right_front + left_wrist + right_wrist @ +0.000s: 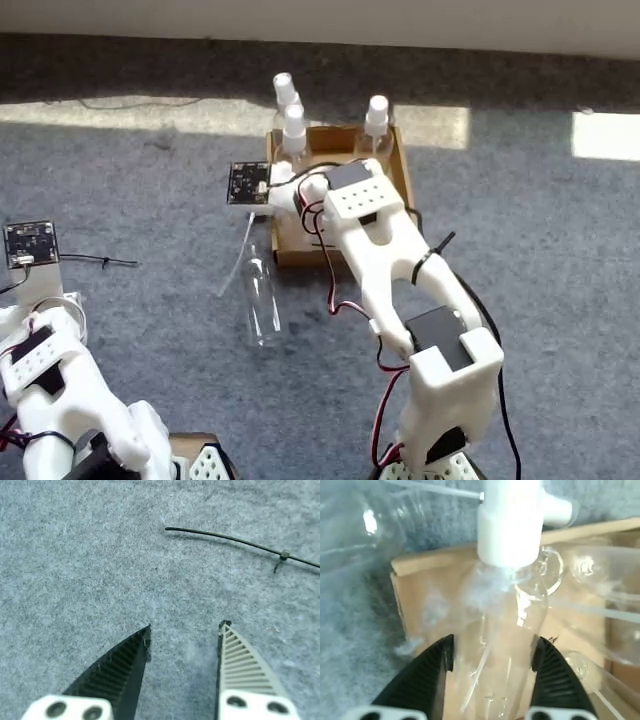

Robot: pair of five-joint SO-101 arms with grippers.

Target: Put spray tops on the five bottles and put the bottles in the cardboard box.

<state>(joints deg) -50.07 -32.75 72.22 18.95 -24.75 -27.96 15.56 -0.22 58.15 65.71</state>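
Note:
The cardboard box (pixel 400 170) lies on the grey carpet, with four clear bottles standing in it, each with a white spray top. My right gripper (pixel 495 639) is shut on the bottle (pixel 502 610) at the box's near-left corner, a finger on each side of its body below the spray top (pixel 510 520). From above, that bottle (pixel 293 135) is hidden under the right gripper (pixel 283 188). Another bottle (pixel 262 295) lies on its side on the carpet in front of the box, with a thin white dip tube (pixel 236 262) beside it. My left gripper (pixel 185 627) is open over bare carpet.
A black cable tie (pixel 240 541) lies on the carpet ahead of the left gripper. The left arm (pixel 45 375) sits at the near-left corner, far from the box. Two capped bottles (pixel 377 115) (pixel 284 90) stand along the box's far side.

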